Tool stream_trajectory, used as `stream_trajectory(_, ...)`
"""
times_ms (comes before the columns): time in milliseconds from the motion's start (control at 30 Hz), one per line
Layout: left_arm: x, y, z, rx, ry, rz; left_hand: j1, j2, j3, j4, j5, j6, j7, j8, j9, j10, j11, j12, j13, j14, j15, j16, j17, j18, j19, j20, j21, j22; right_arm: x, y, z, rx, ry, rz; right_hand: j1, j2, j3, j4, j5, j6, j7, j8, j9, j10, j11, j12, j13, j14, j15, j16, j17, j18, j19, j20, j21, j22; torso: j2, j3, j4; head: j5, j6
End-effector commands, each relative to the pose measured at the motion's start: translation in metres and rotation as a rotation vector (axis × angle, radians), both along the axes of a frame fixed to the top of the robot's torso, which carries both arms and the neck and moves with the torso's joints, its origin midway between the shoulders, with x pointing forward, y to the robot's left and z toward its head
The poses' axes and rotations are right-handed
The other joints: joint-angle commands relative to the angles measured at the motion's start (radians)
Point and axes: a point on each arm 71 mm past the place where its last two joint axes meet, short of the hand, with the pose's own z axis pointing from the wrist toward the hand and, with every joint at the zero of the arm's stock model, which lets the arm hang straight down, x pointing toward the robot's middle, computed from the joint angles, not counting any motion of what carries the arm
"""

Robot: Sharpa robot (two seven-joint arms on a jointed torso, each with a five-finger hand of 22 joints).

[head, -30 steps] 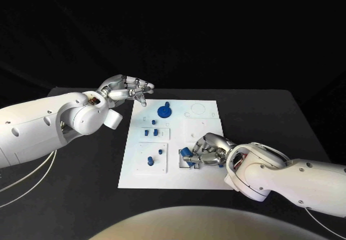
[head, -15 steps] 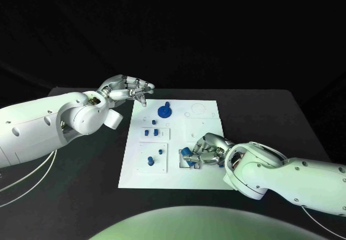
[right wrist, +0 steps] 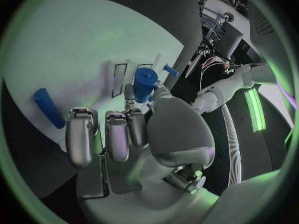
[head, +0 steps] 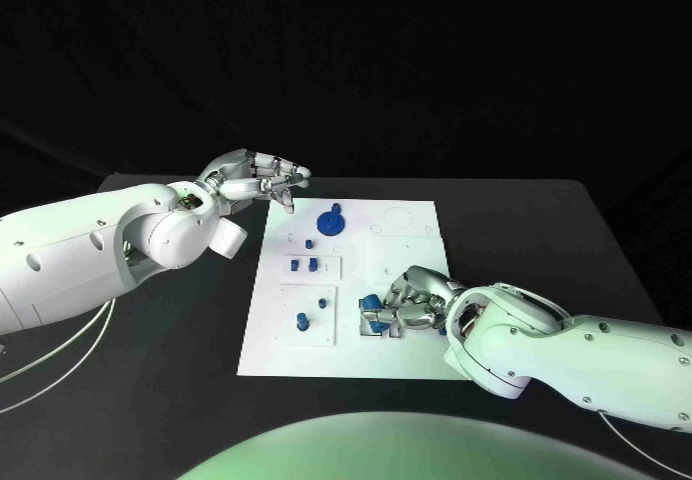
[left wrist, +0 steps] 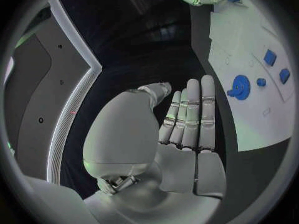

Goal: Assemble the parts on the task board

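The white task board (head: 317, 360) lies mid-table. My right hand (head: 408, 305) hovers over its near right part and pinches a blue cylindrical part (head: 371, 303) between thumb and finger; in the right wrist view that part (right wrist: 144, 82) is seen against the board (right wrist: 74, 45) beside narrow slots. A blue peg (right wrist: 49, 108) lies flat close to my fingers. My left hand (head: 261, 180) hovers off the board's far left corner, holding nothing, fingers straight in the left wrist view (left wrist: 187, 119). A round blue knob (head: 332, 220) stands at the board's far end.
Small blue pieces (head: 299, 266) stand in the board's left column, with another (head: 300, 321) nearer me. The left wrist view shows the knob (left wrist: 239, 87) and blue pieces (left wrist: 269, 57) on the board (left wrist: 243, 40). Black table (head: 534, 230) surrounds the board.
My right hand has edged slightly to the left over the board with the blue part still pinched. The left hand has stayed in place.
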Motion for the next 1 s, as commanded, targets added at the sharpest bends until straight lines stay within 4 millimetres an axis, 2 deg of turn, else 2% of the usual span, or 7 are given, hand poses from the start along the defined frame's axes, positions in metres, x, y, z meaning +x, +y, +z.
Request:
stream_trajectory(33, -0.0007, -0.0024, 0.0008, -0.011, 0.002, -0.016, -0.006, -0.002, -0.001, 0.007, 0.004, -0.006, 0.004, 0.002, -0.001, -0.008, 0.002, 0.005, -0.002, -0.003, 0.005, 0.002, 0.002, 0.015, 0.005, 0.000, -0.007, -0.001, 0.0012, -0.0006, -0.0002, -0.024, -0.021, -0.004, -0.036, -0.003, -0.024, -0.001, 0.000, 0.016, -0.011, 0.008, 0.008, 0.039, -0.006, -0.005, 0.133, 0.092, -0.005, 0.004, 0.197, -0.010, 0.071, -0.005, 0.001, 0.230, -0.001, -0.0004, -0.0004, -0.001, 0.000)
stream_trajectory(200, -0.0007, -0.0024, 0.0007, -0.011, 0.003, -0.016, -0.007, -0.001, -0.001, 0.008, 0.004, -0.006, 0.004, 0.002, -0.001, -0.008, 0.002, 0.006, -0.002, -0.003, 0.005, 0.002, 0.002, 0.015, 0.005, 0.000, -0.008, -0.001, 0.0013, 0.0012, 0.0004, -0.029, -0.032, 0.006, -0.078, -0.013, -0.075, -0.001, -0.001, 0.013, -0.011, 0.011, 0.020, 0.038, -0.006, -0.011, 0.130, 0.092, -0.006, 0.003, 0.195, -0.009, 0.070, -0.006, -0.002, 0.229, -0.001, 0.0002, 0.0002, -0.002, 0.000)
stream_trajectory(500, -0.0007, -0.0024, 0.0007, -0.010, 0.003, -0.016, -0.007, -0.001, -0.001, 0.008, 0.004, -0.006, 0.004, 0.002, -0.001, -0.008, 0.002, 0.006, -0.002, -0.003, 0.005, 0.002, 0.002, 0.015, 0.005, 0.000, -0.008, -0.001, 0.0018, 0.0014, 0.0006, -0.041, -0.045, 0.014, -0.105, -0.024, -0.105, 0.000, 0.001, 0.010, -0.011, 0.012, 0.029, 0.036, -0.005, -0.018, 0.127, 0.091, -0.005, 0.002, 0.192, -0.008, 0.069, -0.005, -0.007, 0.228, -0.001, 0.0001, -0.0001, -0.002, 0.000)
stream_trajectory(867, -0.0006, -0.0023, 0.0007, -0.010, 0.003, -0.016, -0.007, -0.001, -0.001, 0.008, 0.004, -0.006, 0.004, 0.002, -0.001, -0.008, 0.002, 0.006, -0.002, -0.003, 0.005, 0.002, 0.002, 0.015, 0.005, 0.000, -0.008, -0.001, -0.0013, 0.0004, 0.0051, -0.024, -0.075, 0.030, -0.106, -0.029, -0.108, -0.001, 0.002, 0.008, -0.010, 0.012, 0.030, 0.036, -0.005, -0.018, 0.127, 0.091, -0.005, 0.001, 0.190, -0.008, 0.068, -0.005, -0.009, 0.227, -0.001, 0.0010, -0.0005, 0.000, 0.000)
stream_trajectory(1000, -0.0006, -0.0019, 0.0007, -0.010, 0.002, -0.014, -0.007, -0.001, -0.001, 0.008, 0.004, -0.006, 0.004, 0.002, -0.001, -0.008, 0.002, 0.006, -0.002, -0.003, 0.005, 0.002, 0.002, 0.015, 0.005, 0.000, -0.008, -0.001, -0.0051, -0.0032, 0.0094, -0.001, -0.091, 0.044, -0.067, -0.021, -0.105, -0.004, 0.003, 0.005, -0.010, 0.013, 0.036, 0.038, -0.005, -0.014, 0.131, 0.091, -0.005, 0.001, 0.190, -0.008, 0.068, -0.005, -0.011, 0.227, -0.001, 0.0009, -0.0006, -0.001, 0.000)
